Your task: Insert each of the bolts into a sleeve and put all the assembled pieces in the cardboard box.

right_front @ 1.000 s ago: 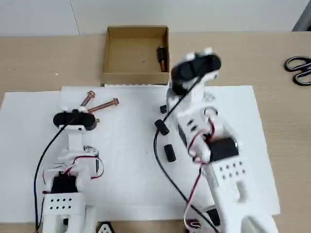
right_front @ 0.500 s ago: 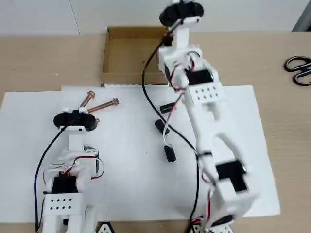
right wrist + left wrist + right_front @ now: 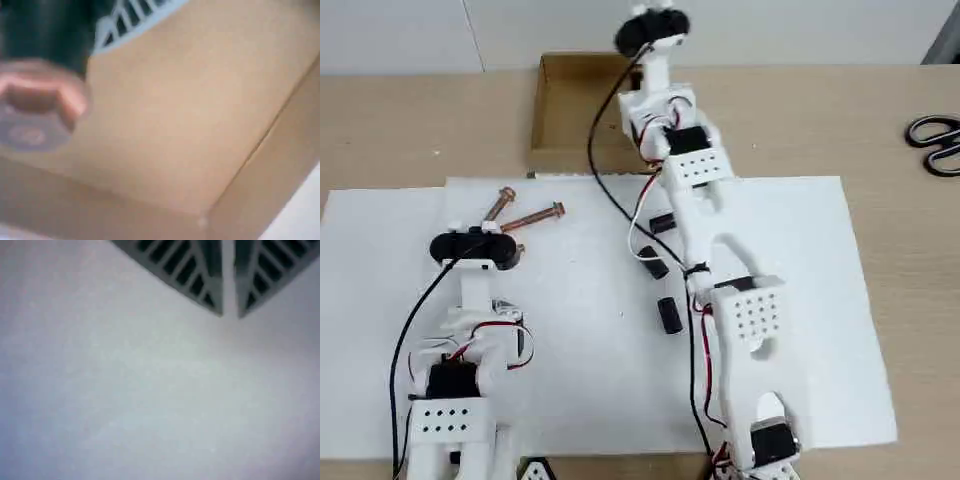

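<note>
My right arm (image 3: 685, 165) stretches out over the cardboard box (image 3: 570, 155). In the right wrist view my right gripper (image 3: 85, 35) is shut on a black sleeve (image 3: 45, 30) with a copper bolt head (image 3: 40, 100) sticking out, just above the box floor (image 3: 175, 115). Two loose bolts (image 3: 501, 202) (image 3: 535, 216) lie on the white paper beyond my left arm (image 3: 475, 250). Three black sleeves (image 3: 662, 222) (image 3: 655, 266) (image 3: 670, 315) lie beside the right arm. My left gripper (image 3: 231, 315) hangs shut and empty just over the paper.
A white paper sheet (image 3: 580, 330) covers the wooden table (image 3: 410, 120) in front of the box. Scissors (image 3: 935, 135) lie at the far right edge. A black cable (image 3: 610, 190) trails from the right arm across the paper near the sleeves.
The right arm has swung from the paper's far edge out over the box and stretched forward, now holding the piece that lay in the box. The left arm has not moved.
</note>
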